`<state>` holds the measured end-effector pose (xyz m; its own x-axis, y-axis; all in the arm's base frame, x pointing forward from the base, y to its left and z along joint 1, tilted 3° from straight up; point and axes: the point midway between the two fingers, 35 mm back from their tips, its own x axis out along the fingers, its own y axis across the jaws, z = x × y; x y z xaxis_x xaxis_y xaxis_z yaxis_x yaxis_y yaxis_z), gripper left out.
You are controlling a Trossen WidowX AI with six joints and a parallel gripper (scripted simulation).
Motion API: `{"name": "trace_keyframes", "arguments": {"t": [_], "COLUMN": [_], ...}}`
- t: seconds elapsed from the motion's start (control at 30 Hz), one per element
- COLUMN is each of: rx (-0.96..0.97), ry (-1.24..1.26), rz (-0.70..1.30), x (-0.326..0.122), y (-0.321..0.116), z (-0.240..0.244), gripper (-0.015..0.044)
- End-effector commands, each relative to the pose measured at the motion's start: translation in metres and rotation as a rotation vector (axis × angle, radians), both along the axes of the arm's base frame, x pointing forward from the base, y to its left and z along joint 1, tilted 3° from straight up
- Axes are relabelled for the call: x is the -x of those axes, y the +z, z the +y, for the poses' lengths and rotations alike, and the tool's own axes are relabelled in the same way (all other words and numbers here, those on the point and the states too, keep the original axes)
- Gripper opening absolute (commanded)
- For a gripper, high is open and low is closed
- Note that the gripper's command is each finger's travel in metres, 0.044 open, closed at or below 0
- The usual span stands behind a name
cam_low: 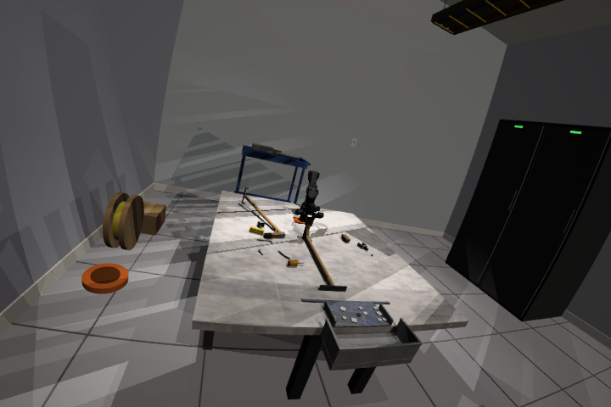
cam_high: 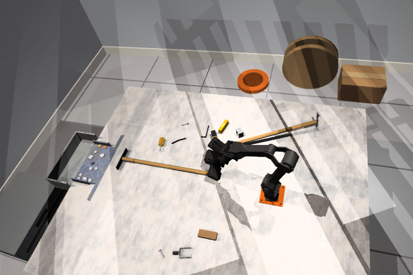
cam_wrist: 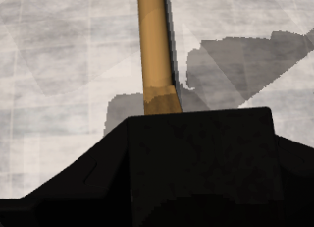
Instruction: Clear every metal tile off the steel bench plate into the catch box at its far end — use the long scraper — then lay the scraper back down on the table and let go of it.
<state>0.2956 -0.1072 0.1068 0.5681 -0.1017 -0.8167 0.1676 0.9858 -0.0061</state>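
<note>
We have the fingers (cam_high: 214, 174) (cam_low: 307, 220) pinched around the end of the long scraper (cam_high: 168, 165) (cam_low: 321, 263) (cam_wrist: 157, 50), whose wooden handle runs toward the steel bench plate (cam_high: 100, 175) (cam_low: 367, 320). Its wide dark blade is just beside the plate, on the arm's side, with a thin grey strip (cam_high: 98, 186) (cam_low: 310, 300) between the 2.

The plate is our landmark, a blue-grey surface with a low lip along each of 2 opposite sides. On it we see scattered pale metal tiles (cam_high: 102, 155) (cam_low: 343, 309), some grouped near 1 lip, plus 1 dark piece (cam_high: 92, 162) (cam_low: 358, 315). Near the opposite lip sit 1 yellow piece (cam_high: 99, 145) and 1 orange piece (cam_high: 104, 146).

Beyond the plate's far end is the catch box (cam_high: 67, 155) (cam_low: 373, 357), open-topped and grey, set lower than the plate; we can see down to its flat bottom, and the tiles we can make out are on the plate. The counter (cam_high: 168, 210) (cam_low: 258, 307) spreads around the plate's near end. Well apart from the plate, on the floor, we see a closed cardboard box (cam_high: 361, 92) (cam_low: 156, 218).
</note>
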Motion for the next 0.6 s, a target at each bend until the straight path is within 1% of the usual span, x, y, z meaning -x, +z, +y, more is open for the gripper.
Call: {"name": "trace_keyframes", "arguments": {"t": [0.0,0.57], "rx": [0.007,0.006], "ry": [-0.003,-0.001], "rz": [-0.017,-0.019], "x": [-0.009,-0.035], "y": [0.006,0.007], "z": [-0.002,-0.005], "gripper": [0.0,0.0]}}
